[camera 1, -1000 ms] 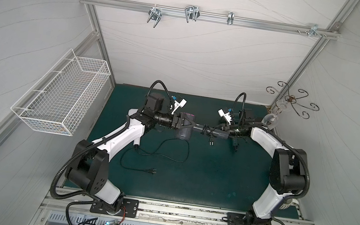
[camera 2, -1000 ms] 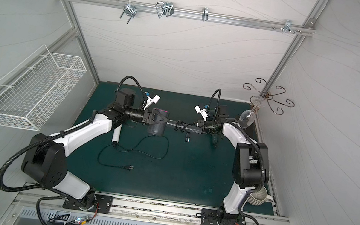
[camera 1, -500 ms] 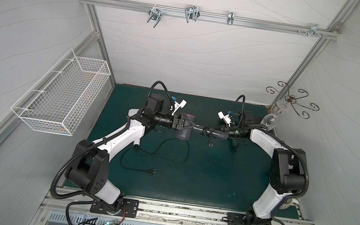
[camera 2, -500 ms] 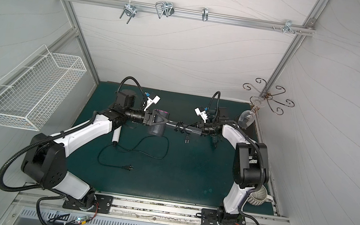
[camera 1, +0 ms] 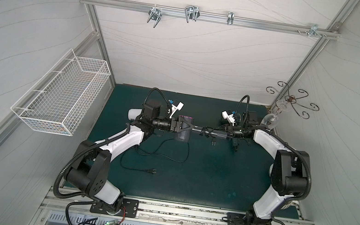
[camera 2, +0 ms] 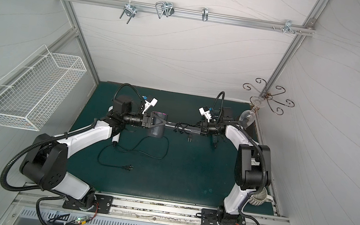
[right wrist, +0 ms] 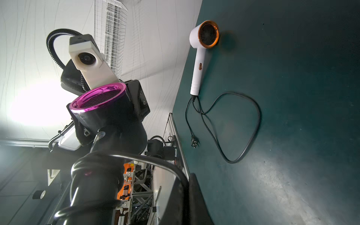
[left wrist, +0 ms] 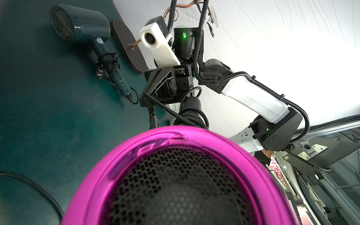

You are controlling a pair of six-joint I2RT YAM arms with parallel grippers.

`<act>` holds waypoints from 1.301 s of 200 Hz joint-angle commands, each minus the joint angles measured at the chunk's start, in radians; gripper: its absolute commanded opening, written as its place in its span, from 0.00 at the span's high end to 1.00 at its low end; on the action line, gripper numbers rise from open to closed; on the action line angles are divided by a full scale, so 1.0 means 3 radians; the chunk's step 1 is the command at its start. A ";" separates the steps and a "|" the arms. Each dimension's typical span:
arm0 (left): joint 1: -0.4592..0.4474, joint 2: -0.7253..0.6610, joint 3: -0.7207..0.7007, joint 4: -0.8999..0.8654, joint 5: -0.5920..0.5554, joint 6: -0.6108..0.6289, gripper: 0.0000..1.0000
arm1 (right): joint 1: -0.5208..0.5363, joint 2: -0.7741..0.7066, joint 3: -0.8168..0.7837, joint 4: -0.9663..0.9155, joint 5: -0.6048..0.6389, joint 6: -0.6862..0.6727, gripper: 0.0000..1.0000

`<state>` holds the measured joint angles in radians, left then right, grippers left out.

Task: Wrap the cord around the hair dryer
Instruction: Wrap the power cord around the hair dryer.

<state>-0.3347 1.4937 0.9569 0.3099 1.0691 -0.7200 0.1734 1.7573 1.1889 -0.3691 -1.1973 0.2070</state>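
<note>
A black hair dryer (camera 1: 182,133) with a magenta rim (left wrist: 175,136) hangs above the green mat in both top views (camera 2: 155,130). My left gripper (camera 1: 180,127) is shut on its head. The handle (camera 1: 213,132) points toward my right arm. Its black cord (right wrist: 93,167) is coiled in loops around the handle (camera 2: 180,127). One strand (left wrist: 167,109) runs off the coils into my right gripper (right wrist: 184,196), which is shut on the cord just past the handle's end (camera 1: 228,135). The left fingers are hidden behind the rim in the left wrist view.
A white hair dryer (right wrist: 200,54) lies on the mat at the left with its loose cord (camera 1: 167,157) spread toward the middle. A dark green dryer (left wrist: 85,25) with a wrapped cord lies by the glass stand (camera 1: 289,100). A wire basket (camera 1: 62,98) hangs on the left wall.
</note>
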 commanded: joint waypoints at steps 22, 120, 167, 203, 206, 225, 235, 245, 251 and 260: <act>0.0144 0.0079 0.0128 0.1116 -0.0201 -0.0429 1.00 | -0.0031 -0.0129 -0.0399 0.0272 0.0341 0.0354 1.00; 0.0167 0.0277 0.0040 0.1066 -0.0270 -0.0264 1.00 | 0.0020 -0.0133 -0.0603 0.0393 0.0547 0.0409 1.00; 0.0165 0.0243 0.0085 0.0992 -0.0243 -0.0213 1.00 | 0.0015 -0.0092 -0.0535 0.0331 0.0577 0.0318 0.92; 0.0162 0.0191 0.0063 0.0853 -0.0187 -0.0133 1.00 | 0.0015 -0.0056 -0.0421 0.0321 0.0542 0.0277 0.89; 0.0164 0.0187 0.0059 0.0854 -0.0186 -0.0139 1.00 | 0.0015 -0.0058 -0.0415 0.0322 0.0543 0.0277 0.88; 0.0160 0.0158 0.0046 0.0842 -0.0168 -0.0132 1.00 | 0.0017 -0.0050 -0.0400 0.0350 0.0530 0.0279 0.87; 0.0163 0.0140 0.0039 0.0824 -0.0160 -0.0125 1.00 | 0.0015 -0.0046 -0.0397 0.0371 0.0512 0.0286 0.86; 0.0160 0.0124 0.0044 0.0800 -0.0149 -0.0116 1.00 | 0.0019 -0.0045 -0.0394 0.0381 0.0514 0.0282 0.85; 0.0160 0.0115 0.0044 0.0789 -0.0138 -0.0107 1.00 | 0.0018 -0.0039 -0.0394 0.0385 0.0510 0.0289 0.85; 0.0160 0.0101 0.0042 0.0773 -0.0129 -0.0096 1.00 | 0.0017 -0.0041 -0.0389 0.0394 0.0508 0.0290 0.84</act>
<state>-0.2928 1.5742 0.9306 0.4545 1.0336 -0.7689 0.1772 1.7363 1.0538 -0.2302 -1.0523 0.3065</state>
